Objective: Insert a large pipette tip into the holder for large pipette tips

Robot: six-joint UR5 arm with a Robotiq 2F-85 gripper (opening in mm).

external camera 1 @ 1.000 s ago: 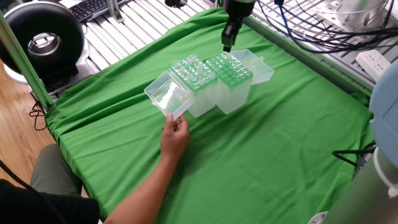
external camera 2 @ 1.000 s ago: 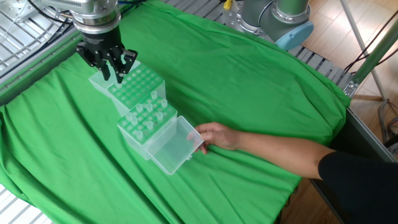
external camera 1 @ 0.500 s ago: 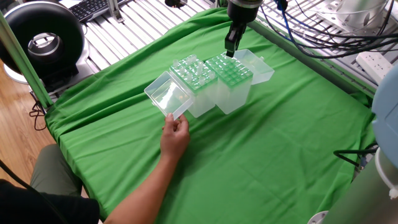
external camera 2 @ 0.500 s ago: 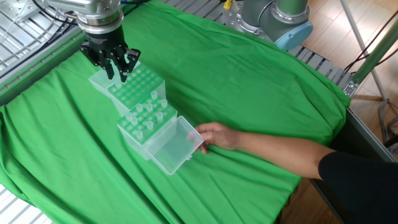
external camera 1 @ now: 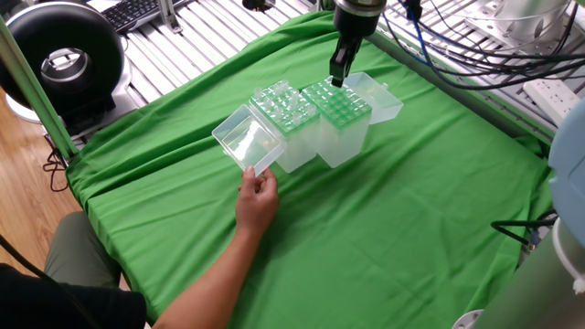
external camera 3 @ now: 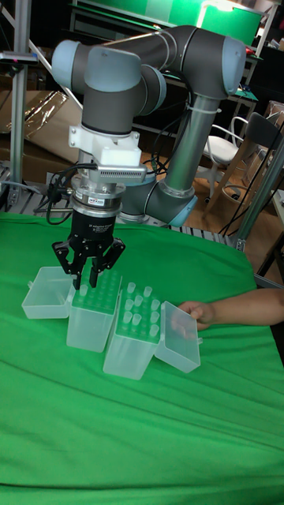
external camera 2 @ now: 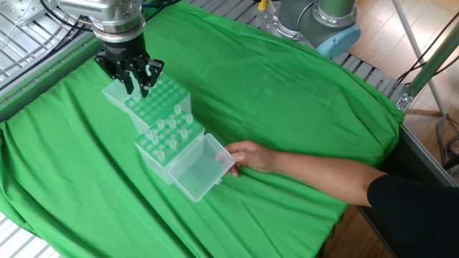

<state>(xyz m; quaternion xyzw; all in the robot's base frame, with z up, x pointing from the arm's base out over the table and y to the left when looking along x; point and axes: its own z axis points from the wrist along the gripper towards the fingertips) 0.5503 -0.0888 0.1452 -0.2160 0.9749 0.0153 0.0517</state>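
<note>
We see the gripper [external camera 2: 136, 84] poised just above the far corner of the holder [external camera 2: 154, 100], its fingers drawn close together and pointing straight down. They seem to pinch a slim tip, though at this size we cannot make the tip out for certain. In the tall fixed view the gripper [external camera 3: 88, 278] hangs over the holder's [external camera 3: 95, 312] green grid, near the edge by its open lid [external camera 3: 46, 292].

The holder stands on the green cloth [external camera 2: 287, 93] covering the bench, touching the shorter box [external camera 2: 166, 140] beside it, whose grid carries several upright tips. A person's hand [external camera 2: 251, 156] rests against that box's open lid [external camera 2: 201, 170].

The risk, as we judge it, is a miss: the holes are small and closely spaced, so a slight offset would land the tip on the grid's ribs and bend it or push it askew in the grip. A tip held at a tilt would do the same. Pressing down on a rib could also shove the light holder across the cloth, and the hand steadies only the neighbour.

Nothing blocks the descent itself; the hinged lid lies back, clear of the grid
</note>
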